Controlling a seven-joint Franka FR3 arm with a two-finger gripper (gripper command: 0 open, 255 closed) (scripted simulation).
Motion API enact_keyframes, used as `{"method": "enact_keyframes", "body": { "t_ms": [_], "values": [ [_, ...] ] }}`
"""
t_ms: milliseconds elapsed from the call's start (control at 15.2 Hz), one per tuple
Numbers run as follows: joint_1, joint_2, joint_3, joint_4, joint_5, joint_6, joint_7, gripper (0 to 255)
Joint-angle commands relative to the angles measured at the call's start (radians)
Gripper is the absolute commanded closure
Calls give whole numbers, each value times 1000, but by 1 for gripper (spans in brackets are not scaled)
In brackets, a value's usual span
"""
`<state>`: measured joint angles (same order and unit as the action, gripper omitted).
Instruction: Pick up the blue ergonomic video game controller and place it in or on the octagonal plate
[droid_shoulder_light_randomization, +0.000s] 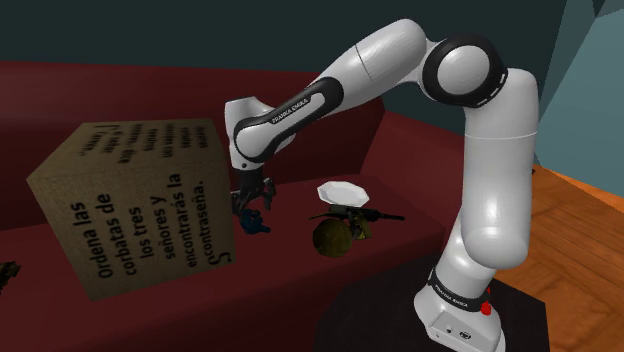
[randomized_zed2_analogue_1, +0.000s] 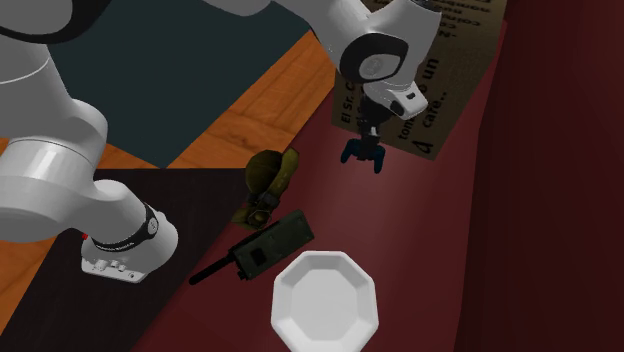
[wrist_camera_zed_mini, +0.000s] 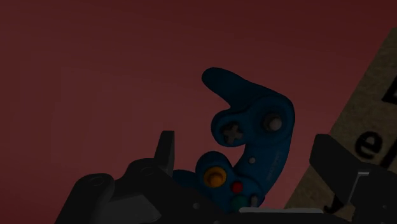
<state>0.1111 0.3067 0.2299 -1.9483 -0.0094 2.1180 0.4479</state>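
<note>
On a dark red sofa seat, beside a large brown cardboard box printed with Spanish words and well apart from the white octagonal plate, lies the blue two-handled game controller. The black claw straddles it, fingers apart, not touching. It is probably light, rigid and smooth; gripping across its narrow middle seems best.

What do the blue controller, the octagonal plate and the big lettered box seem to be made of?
Blue controller: likely moulded plastic, smooth and matte, with coloured buttons set in.
Octagonal plate: plain white and smooth, without gloss; it may be ceramic or plastic, the look leaves it open.
Lettered box: probably cardboard, going by its speckled brown matte surface with black printed text.
</note>
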Motion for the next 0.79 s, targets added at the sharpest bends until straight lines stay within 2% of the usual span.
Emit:
{"method": "enact_keyframes", "body": {
  "t_ms": [0,594,660,726],
  "values": [
    [9,22,6,-11,0,40,4,0],
    [14,32,1,-21,-1,59,5,0],
    [16,26,3,-27,0,59,8,255],
    [18,21,5,-31,1,59,11,255]
  ]
}}
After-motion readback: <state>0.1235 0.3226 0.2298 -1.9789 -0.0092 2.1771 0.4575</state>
